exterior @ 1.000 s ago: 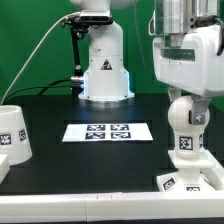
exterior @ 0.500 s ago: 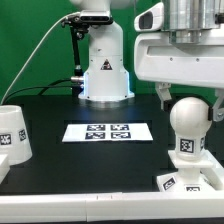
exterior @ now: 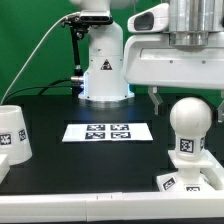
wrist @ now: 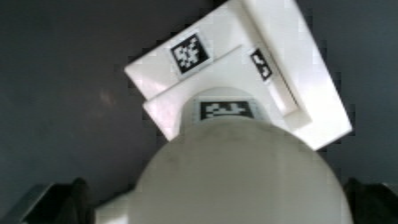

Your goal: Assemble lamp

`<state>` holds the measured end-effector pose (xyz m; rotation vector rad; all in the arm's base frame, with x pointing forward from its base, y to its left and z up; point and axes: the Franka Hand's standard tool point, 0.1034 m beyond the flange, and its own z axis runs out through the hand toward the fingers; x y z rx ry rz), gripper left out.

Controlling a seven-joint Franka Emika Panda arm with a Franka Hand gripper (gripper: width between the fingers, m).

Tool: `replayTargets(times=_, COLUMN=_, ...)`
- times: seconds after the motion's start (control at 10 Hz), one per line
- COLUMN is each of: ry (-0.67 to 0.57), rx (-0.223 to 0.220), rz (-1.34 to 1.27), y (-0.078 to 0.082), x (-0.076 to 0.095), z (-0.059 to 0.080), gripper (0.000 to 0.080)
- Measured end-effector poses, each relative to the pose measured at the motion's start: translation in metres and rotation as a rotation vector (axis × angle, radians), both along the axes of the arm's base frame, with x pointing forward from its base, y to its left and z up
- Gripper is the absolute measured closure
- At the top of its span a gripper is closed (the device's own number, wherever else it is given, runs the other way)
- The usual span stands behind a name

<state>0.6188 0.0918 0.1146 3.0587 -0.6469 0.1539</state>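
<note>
Currently the gripper (wrist: 214,205) is seen spread open, nothing clamped. In the wrist view a dark finger (wrist: 63,202) is visible on each side of the rounded head of the bulb (exterior: 190,122), with a sliver of gap between each finger and the white plastic, so no contact is read. In the exterior view only one finger is made out clearly, hanging just beside the bulb head on the exterior view's left, tip about level with the upper part of the head; the other finger is only partly seen, at the view's right edge. The bulb is stood upright, neck down, on the square stepped base (exterior: 195,181), near the front of the black table (exterior: 60,170) on the exterior view's right; a tag is shown on the neck and more tags on the base. Whether the bulb is fully seated in the base cannot be told. The bulb head is thus placed directly under the gripper body, between the spread fingers. The shade (exterior: 12,130) is stood well apart, at the exterior view's left edge, partly cut off. The marker board (exterior: 108,131) is laid flat mid-table, in front of the robot pedestal (exterior: 105,70).
</note>
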Motion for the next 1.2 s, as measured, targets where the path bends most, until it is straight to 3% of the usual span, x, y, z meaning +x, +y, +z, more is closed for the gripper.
replayTargets(times=0.2, ry=-0.016, rx=-0.033, rz=0.154, y=0.0013, x=0.0049, z=0.0019, gripper=0.0101)
replayTargets(times=0.4, ry=-0.014, rx=-0.039, rz=0.199, y=-0.0009, x=0.0048, z=0.0014, gripper=0.0127)
replayTargets(times=0.5, ry=-0.015, rx=-0.036, rz=0.167, y=-0.001, x=0.0048, z=0.0013, gripper=0.0226)
replayTargets(times=0.6, ry=-0.015, rx=-0.034, rz=0.152, y=-0.0011, x=0.0048, z=0.0013, gripper=0.0226)
replayTargets(times=1.0, ry=-0.031, rx=-0.002, rz=-0.296, y=-0.0028, x=0.0039, z=0.0003, gripper=0.0226)
replayTargets(times=1.2, ry=-0.025, rx=0.045, rz=-0.601, y=-0.0055, x=0.0022, z=0.0, gripper=0.0225)
